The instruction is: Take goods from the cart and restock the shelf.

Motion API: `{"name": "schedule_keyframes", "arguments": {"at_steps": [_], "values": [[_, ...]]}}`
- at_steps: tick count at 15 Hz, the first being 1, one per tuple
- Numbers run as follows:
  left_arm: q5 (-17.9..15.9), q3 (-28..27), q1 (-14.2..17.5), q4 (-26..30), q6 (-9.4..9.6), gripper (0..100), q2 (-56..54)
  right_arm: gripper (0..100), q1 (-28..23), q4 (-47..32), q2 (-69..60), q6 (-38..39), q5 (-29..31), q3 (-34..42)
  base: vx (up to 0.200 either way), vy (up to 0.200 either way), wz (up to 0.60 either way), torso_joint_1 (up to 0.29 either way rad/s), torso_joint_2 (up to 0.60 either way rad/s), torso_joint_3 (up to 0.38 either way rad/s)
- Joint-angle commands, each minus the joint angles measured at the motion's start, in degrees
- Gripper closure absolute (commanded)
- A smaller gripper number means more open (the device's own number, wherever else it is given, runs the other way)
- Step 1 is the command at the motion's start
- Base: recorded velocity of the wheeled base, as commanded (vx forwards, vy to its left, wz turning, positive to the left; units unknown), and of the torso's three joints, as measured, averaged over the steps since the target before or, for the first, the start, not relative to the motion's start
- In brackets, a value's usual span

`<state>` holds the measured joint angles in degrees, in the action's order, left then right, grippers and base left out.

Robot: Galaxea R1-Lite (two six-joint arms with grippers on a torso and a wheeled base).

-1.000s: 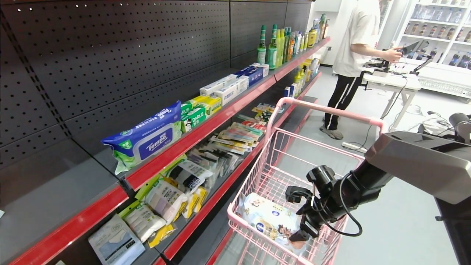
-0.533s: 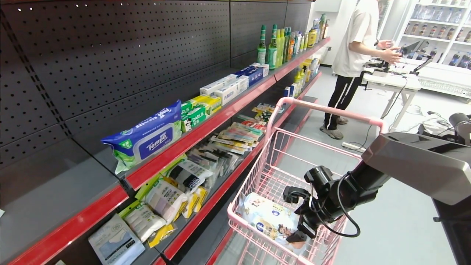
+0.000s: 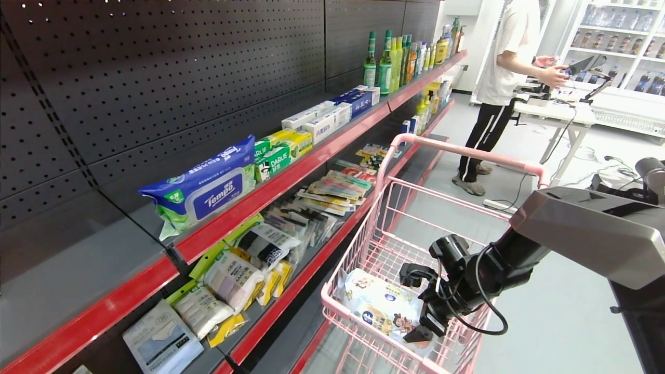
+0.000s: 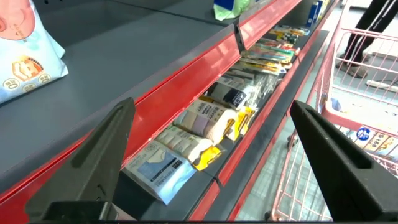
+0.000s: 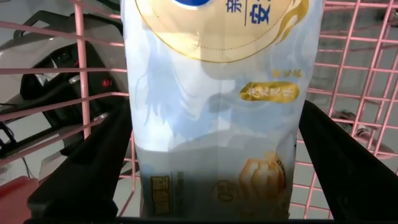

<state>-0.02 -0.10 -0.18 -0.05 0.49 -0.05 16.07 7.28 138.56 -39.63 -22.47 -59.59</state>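
Note:
A white wipes pack (image 3: 382, 306) with blue and gold print lies in the near left corner of the pink cart (image 3: 457, 150). My right gripper (image 3: 417, 332) is down inside the cart, open. In the right wrist view its fingers (image 5: 93, 162) stand on either side of the pack (image 5: 217, 93). My left gripper (image 4: 211, 106) is open with nothing between its fingers. It hangs beside the red-edged shelf (image 4: 186, 81). A similar wipes pack (image 4: 25, 50) lies on that shelf's grey top board.
The upper shelf (image 3: 249, 208) carries a blue tissue pack (image 3: 202, 192), boxes (image 3: 322, 122) and bottles (image 3: 387, 65) farther along; its near end is bare grey board. The lower shelf holds several pouches (image 3: 234, 280). The cart stands close against the shelf.
My right gripper has edged slightly left, closer over the wipes pack. The head view has shifted a little. The pack has not been lifted.

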Motion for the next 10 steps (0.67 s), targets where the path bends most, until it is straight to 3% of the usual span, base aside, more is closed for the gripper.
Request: {"name": "schedule_keyframes", "arguments": {"at_steps": [1,9,10], "values": [[0.02,0.01,0.01,-0.04,0.04,0,0.05,0,0.02,0.02,-0.04,-0.01,-0.03,-0.09,0.0,0.0,0.0,0.0,0.0,0.0],[0.02,0.01,0.01,-0.04,-0.05,0,0.05,0,0.02,1.34,0.05,-1.41,0.06,0.79,0.0,0.0,0.0,0.0,0.0,0.0],[0.02,0.01,0.01,-0.04,0.04,0,0.05,100,0.02,2.39,0.22,-1.68,0.06,1.32,0.0,0.0,0.0,0.0,0.0,0.0]]}}
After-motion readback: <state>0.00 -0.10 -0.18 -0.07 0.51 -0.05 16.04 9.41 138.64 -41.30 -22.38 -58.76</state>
